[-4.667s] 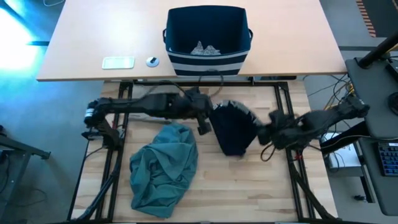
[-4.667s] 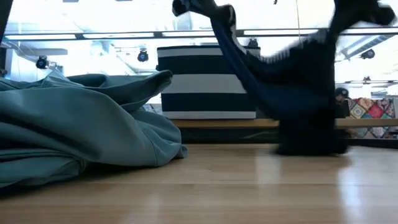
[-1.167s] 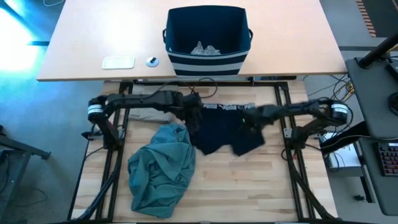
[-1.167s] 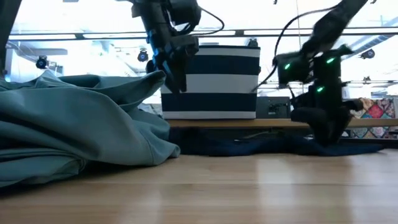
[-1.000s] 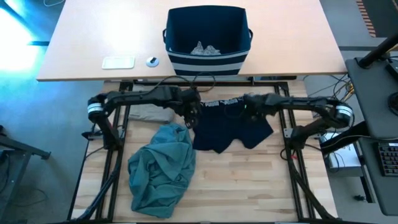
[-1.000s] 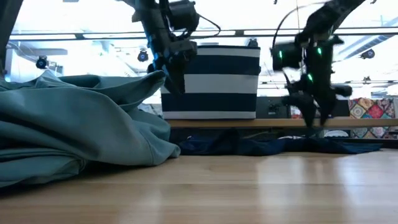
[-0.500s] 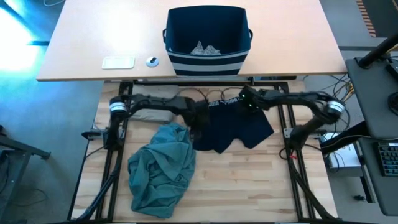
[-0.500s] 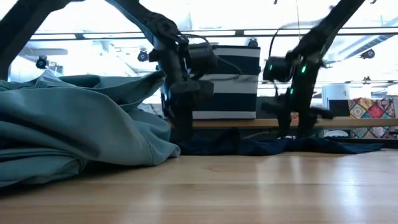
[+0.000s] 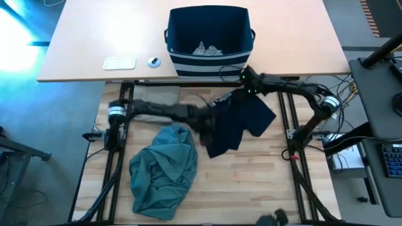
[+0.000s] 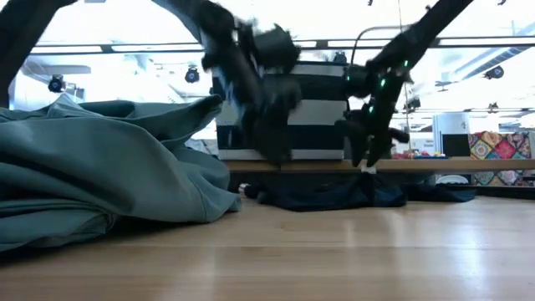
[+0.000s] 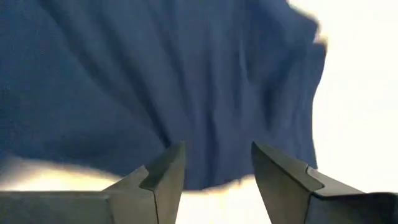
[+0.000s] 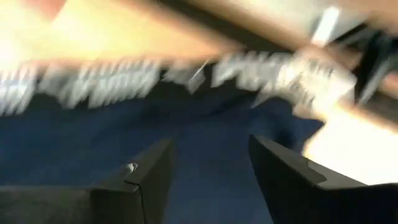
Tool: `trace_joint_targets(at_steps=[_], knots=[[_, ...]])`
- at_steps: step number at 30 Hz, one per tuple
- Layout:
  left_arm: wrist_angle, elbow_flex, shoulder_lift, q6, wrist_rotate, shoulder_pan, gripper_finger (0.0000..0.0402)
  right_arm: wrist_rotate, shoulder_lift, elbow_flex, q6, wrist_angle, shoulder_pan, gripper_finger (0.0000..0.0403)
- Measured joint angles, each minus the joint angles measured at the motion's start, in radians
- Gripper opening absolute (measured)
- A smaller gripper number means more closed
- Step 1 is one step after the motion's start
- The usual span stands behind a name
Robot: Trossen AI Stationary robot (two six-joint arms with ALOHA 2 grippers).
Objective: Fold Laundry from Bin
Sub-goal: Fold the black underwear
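Teal-green garment (image 9: 164, 169) lies crumpled on the wooden tabletop (image 9: 251, 182), at the left; beige garment (image 9: 151, 107) partly shows beyond it, under the left arm; left hand (image 9: 206, 123) sits at the left edge of the navy garment (image 9: 242, 122), fingers (image 11: 163, 180) parted in the wrist view with navy cloth just ahead, nothing seen between them; navy garment lies spread mid-table, white-lettered waistband (image 12: 186, 74) toward the far edge; right hand (image 9: 246, 81) hangs over that waistband, fingers (image 12: 149, 177) apart, no cloth visibly gripped; striped navy bin (image 9: 209, 39) stands on the far desk (image 9: 81, 37), small grey pieces (image 9: 207, 49) inside; small white flat device (image 9: 119, 63) to its left.
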Motion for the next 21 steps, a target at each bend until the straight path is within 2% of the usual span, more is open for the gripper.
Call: trace_joint_targets(at_steps=[3, 5, 9, 11, 15, 21], knots=[[-0.032, 0.047, -0.053, 0.061, -0.096, 0.072, 0.0169, -0.054, -0.097, -0.072, 0.044, -0.034, 0.143, 0.0203], [-0.037, 0.056, -0.058, 0.089, -0.105, 0.130, 0.0169, -0.065, -0.159, -0.137, 0.124, -0.004, 0.268, 0.0203], [0.031, 0.055, -0.037, 0.131, -0.113, 0.214, 0.0169, -0.061, -0.191, -0.273, 0.359, 0.169, 0.533, 0.0203], [0.051, 0.035, -0.001, 0.168, -0.112, 0.228, 0.0169, -0.023, -0.177, -0.311, 0.475, 0.268, 0.634, 0.0203], [0.024, 0.017, 0.097, 0.171, -0.116, 0.229, 0.0169, 0.062, -0.100, -0.334, 0.629, 0.317, 0.744, 0.0203], [-0.098, 0.024, 0.159, 0.130, -0.137, 0.205, 0.0169, 0.064, 0.035, -0.328, 0.666, 0.303, 0.818, 0.0203]])
